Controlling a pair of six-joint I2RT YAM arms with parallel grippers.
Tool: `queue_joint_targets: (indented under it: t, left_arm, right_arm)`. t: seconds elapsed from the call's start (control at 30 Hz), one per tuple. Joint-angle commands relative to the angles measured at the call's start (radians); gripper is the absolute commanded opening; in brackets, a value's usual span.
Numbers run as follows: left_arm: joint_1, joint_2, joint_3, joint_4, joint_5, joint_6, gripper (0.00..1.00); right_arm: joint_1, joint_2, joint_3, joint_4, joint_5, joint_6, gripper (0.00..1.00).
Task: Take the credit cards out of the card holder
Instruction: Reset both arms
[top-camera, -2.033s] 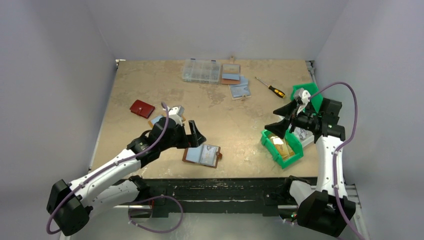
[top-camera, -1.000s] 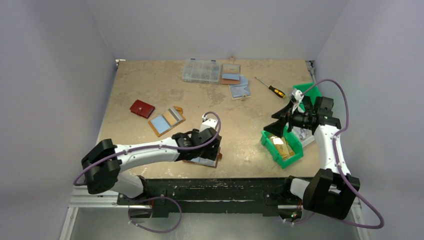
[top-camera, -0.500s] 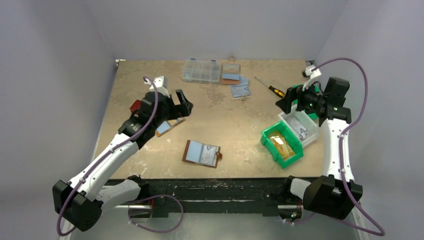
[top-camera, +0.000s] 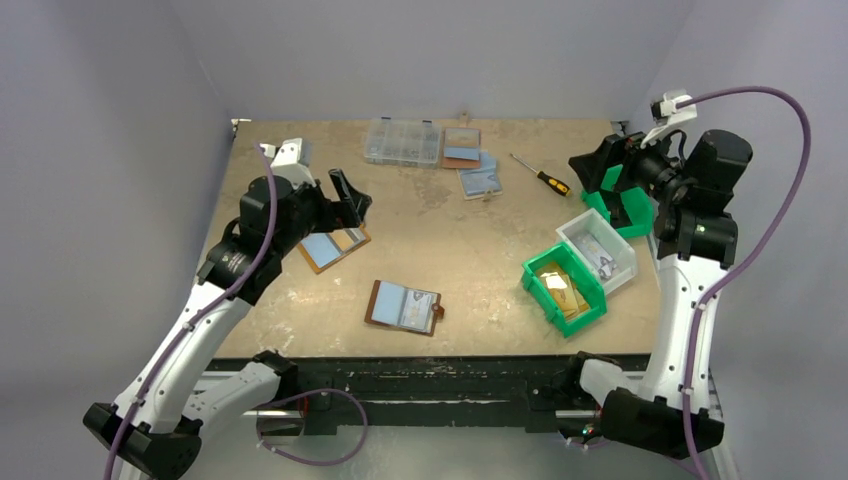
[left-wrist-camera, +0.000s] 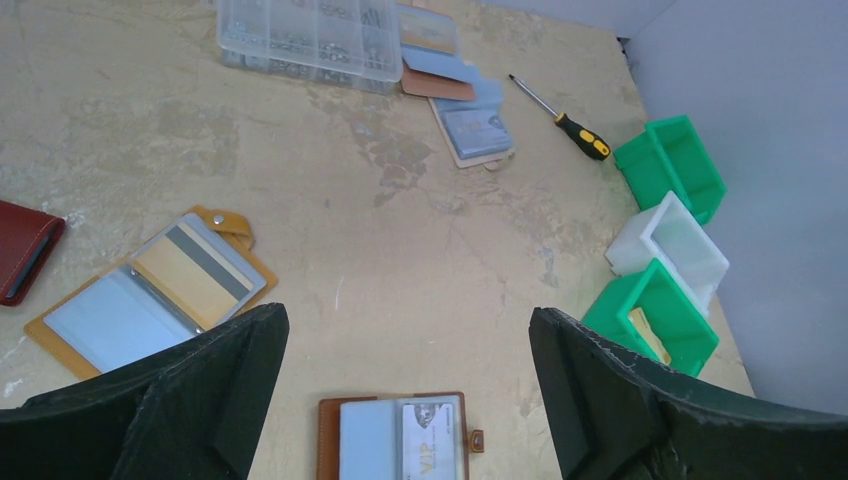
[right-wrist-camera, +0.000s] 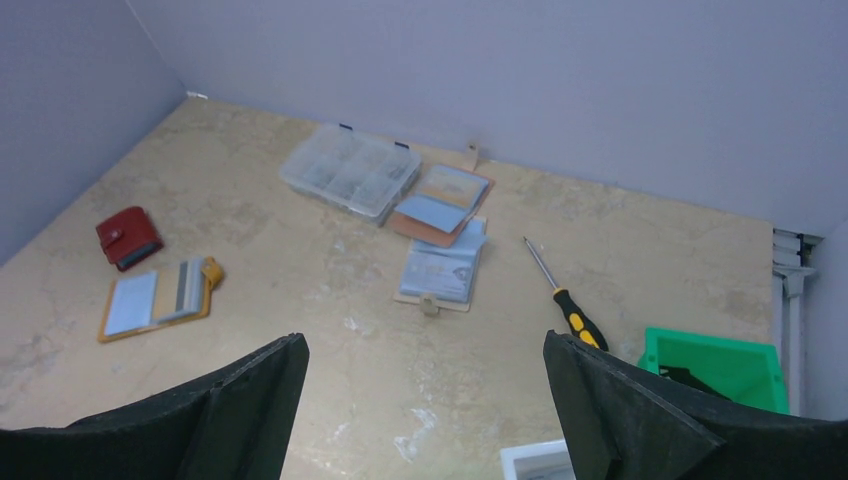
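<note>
The table (top-camera: 260, 300) has a beige, mottled top with pale worn patches, and a black rail runs along its near edge. Plain grey-lilac walls close it on the left, back and right sides.

The card holder (top-camera: 403, 307) lies open and flat on the near middle of the table, apart from both arms. In the left wrist view a grey card (left-wrist-camera: 432, 445) shows in its right sleeve. A gold card (top-camera: 560, 290) lies in the near green bin (top-camera: 531, 276) at the right, and a white bin (top-camera: 622, 250) touches that bin on its far side. A second green bin (top-camera: 632, 212) stands behind them.

The left gripper (top-camera: 335, 205) hangs above the left part of the table, over a tan wallet (top-camera: 333, 246). Its fingers are spread wide and hold nothing. The right gripper (top-camera: 595, 165) is raised near the right wall, also wide open and empty.

At the back are a clear box (top-camera: 402, 141), two more open wallets (top-camera: 470, 160) and a screwdriver (top-camera: 540, 176). A red wallet (left-wrist-camera: 25, 245) lies closed at the left.
</note>
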Motion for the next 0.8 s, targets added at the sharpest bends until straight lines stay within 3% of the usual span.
queue_joint_targets:
  t: [0.0,0.77]
  left_arm:
    - [0.003,-0.051,0.035,0.005,0.047,-0.005,1.0]
    - [0.005,-0.117,-0.021,0.017,0.143,-0.007,1.0]
  right_arm:
    - [-0.002,-0.027,0.049,0.0,0.023,0.102,0.99]
    - [-0.023,-0.075,0.003,0.003,-0.148,0.117,0.99]
